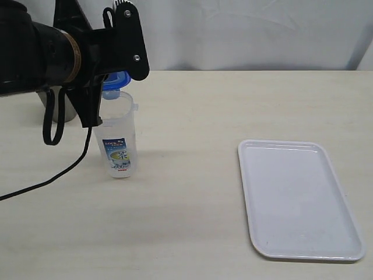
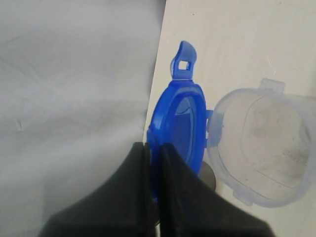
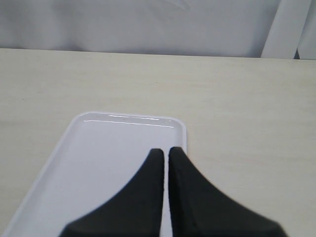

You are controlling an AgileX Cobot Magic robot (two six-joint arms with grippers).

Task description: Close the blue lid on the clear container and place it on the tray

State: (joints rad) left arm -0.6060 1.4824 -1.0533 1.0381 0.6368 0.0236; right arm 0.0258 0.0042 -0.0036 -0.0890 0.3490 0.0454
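Swinging the lid (image 2: 180,123) down squarely looks like the trick: the left gripper (image 2: 155,146) pinches its rim, lid upright beside the open container (image 1: 118,131) on the table. Fingers pressed together, the right gripper (image 3: 166,150) hangs empty in front of the tray (image 1: 297,198).

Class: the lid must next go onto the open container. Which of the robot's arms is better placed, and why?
Left. The left gripper is shut on the blue lid, right by the clear container and its open mouth. The right gripper hangs shut in front of the tray, away from both.
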